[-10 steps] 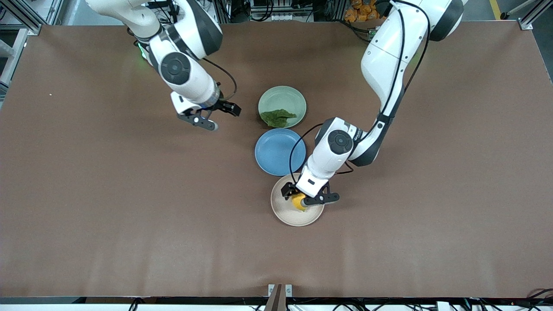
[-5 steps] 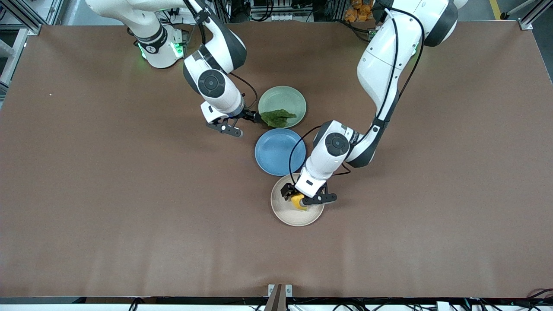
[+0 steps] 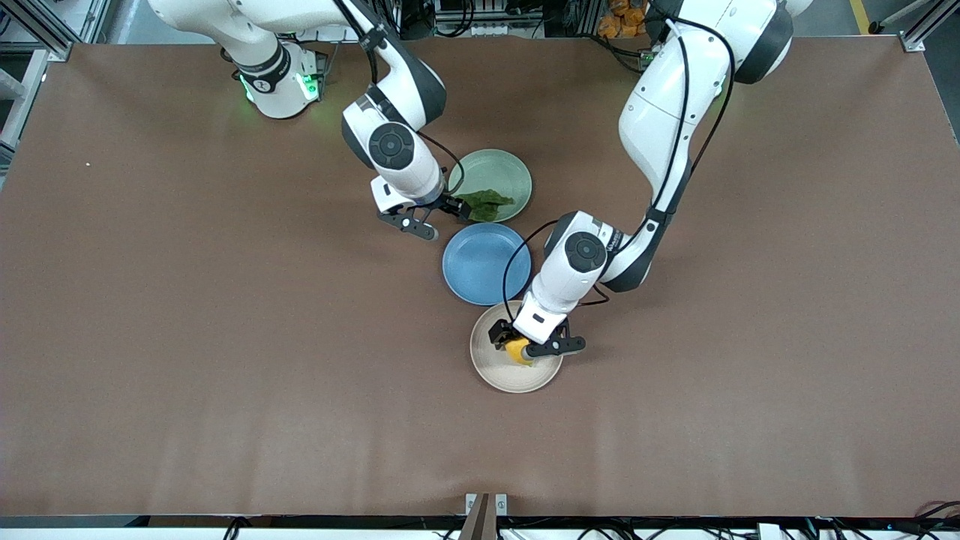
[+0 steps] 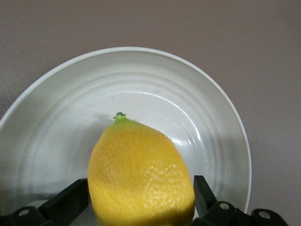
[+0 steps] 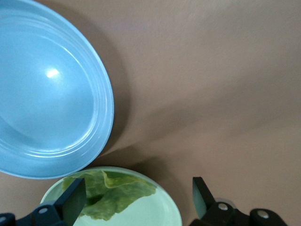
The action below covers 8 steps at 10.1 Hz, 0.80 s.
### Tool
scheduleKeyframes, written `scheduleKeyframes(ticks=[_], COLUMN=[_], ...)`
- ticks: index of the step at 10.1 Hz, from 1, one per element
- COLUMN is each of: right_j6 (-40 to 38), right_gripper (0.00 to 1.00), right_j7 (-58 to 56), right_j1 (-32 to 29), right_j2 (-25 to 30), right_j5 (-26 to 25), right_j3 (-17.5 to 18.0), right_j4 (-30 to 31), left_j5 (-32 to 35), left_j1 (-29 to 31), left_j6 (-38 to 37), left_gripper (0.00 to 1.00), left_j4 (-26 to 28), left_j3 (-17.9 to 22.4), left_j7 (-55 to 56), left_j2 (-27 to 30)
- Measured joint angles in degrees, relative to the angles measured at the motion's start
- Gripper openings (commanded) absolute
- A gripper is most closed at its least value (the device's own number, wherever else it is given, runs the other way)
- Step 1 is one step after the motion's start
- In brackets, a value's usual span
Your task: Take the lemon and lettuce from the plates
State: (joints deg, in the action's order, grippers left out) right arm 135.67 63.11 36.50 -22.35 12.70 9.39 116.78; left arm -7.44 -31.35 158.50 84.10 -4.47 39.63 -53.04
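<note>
Now your left gripper (image 3: pixel 523 349) has its fingers (image 4: pixel 66 202) open around the lemon (image 3: pixel 517 350) over the cream plate (image 3: pixel 489 367). Your right gripper (image 3: pixel 439 217) hangs with fingers spread wide at the mint plate's (image 3: pixel 495 171) rim, just beside the lettuce (image 3: pixel 483 205) lying there. The blue plate (image 3: pixel 480 264) sits between the two.

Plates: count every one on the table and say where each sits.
3. The mint green plate holds the lettuce, farthest from the front camera. The blue plate lies between. The cream plate is nearest, under the lemon.
</note>
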Motion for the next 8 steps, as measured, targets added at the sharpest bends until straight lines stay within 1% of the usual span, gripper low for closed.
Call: scheduleKeyframes(ticks=[1, 2, 3, 6, 7, 8], right_j6=[1.5, 2.8, 3.4, 4.4, 4.8, 5.8], right_gripper=[1.0, 1.0, 1.0, 1.0, 1.0, 1.0], right_j7=[2.2, 4.1, 5.6, 9.1, 9.8, 10.2], right_j1=[0.9, 1.8, 2.6, 5.0, 5.5, 5.8], right_j2=[-1.0, -1.9, -2.7, -3.8, -3.8, -3.9], right_j5=[0.0, 0.0, 0.0, 0.0, 0.0, 0.0], right_j3=[0.0, 0.0, 0.0, 0.0, 0.0, 0.0], right_j4=[-0.1, -0.1, -0.2, -0.4, -0.5, -0.5], left_j5=[0.0, 0.0, 0.0, 0.1, 0.1, 0.1], left_j1=[0.0, 0.0, 0.0, 0.2, 0.5, 0.9], left_j6=[0.0, 0.1, 0.2, -0.2, -2.6, -6.5], left_gripper=[0.67, 0.58, 0.53, 0.48, 0.48, 0.48], left_j4=[0.0, 0.0, -0.1, -0.9, -1.4, -1.9], left_j3=[0.0, 0.1, 0.2, 0.4, 0.4, 0.5], left_j7=[0.0, 0.0, 0.0, 0.0, -0.1, -0.1], left_j2=[0.0, 0.0, 0.0, 0.2, 0.9, 2.4])
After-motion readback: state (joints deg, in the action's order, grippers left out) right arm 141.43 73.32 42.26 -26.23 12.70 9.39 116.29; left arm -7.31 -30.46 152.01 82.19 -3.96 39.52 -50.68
